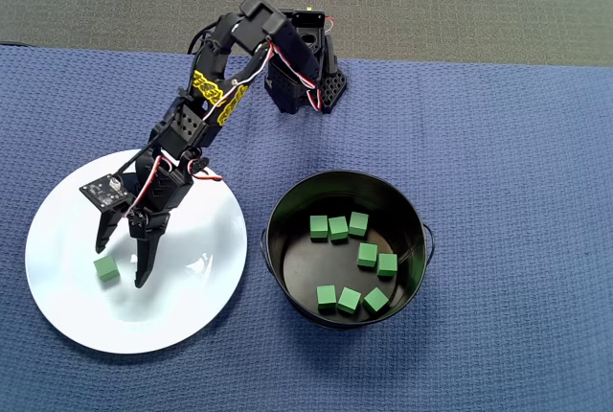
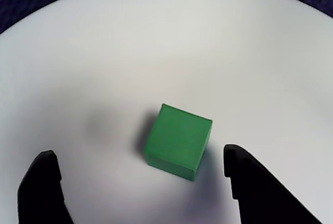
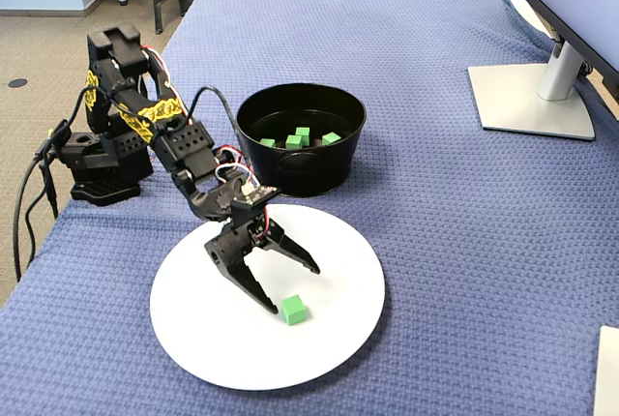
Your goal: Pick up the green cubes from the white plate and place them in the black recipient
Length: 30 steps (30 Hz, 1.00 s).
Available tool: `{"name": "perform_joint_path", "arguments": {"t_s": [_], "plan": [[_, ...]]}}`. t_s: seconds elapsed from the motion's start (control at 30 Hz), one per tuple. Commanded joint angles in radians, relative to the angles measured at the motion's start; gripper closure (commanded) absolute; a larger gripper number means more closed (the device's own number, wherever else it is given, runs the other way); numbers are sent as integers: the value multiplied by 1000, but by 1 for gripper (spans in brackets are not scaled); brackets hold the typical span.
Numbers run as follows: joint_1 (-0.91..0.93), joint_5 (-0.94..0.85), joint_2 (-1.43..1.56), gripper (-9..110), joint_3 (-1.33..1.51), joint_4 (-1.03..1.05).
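Hovering low over the white plate (image 1: 67, 307), the gripper (image 1: 123, 260) has its two black fingers (image 2: 41, 187) spread wide apart, holding nothing. One green cube (image 2: 178, 140) lies on the plate near the fingertips. In the wrist view it sits between the two tips and a little ahead of them, turned slightly askew, touching neither. In the overhead view the same cube (image 1: 106, 268) lies just beyond the left tip, beside the gap rather than clearly inside it. The fixed view shows the cube (image 3: 294, 310) on the plate just past one tip, with the other finger (image 3: 295, 253) raised above and behind it.

Off to the side of the fingers, just beyond the plate's edge, stands the black bucket (image 1: 287, 203). Eight green cubes (image 1: 338, 228) rest on its bottom, three in a row toward the far wall, two nearer the middle, three along the near wall. Plate and bucket both stand on a blue woven cloth (image 1: 517, 144) that covers the bench. The arm (image 1: 206, 105) reaches down to the plate from its base at the cloth's far edge.
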Motion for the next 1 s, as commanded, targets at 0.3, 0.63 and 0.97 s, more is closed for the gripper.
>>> {"name": "perform_joint_path", "arguments": {"t_s": [0.3, 0.63, 0.97], "plan": [[-8, 9, -17, 68, -29, -38], [3, 6, -60, 68, -80, -29], [11, 3, -98, 71, -132, -25]]}}
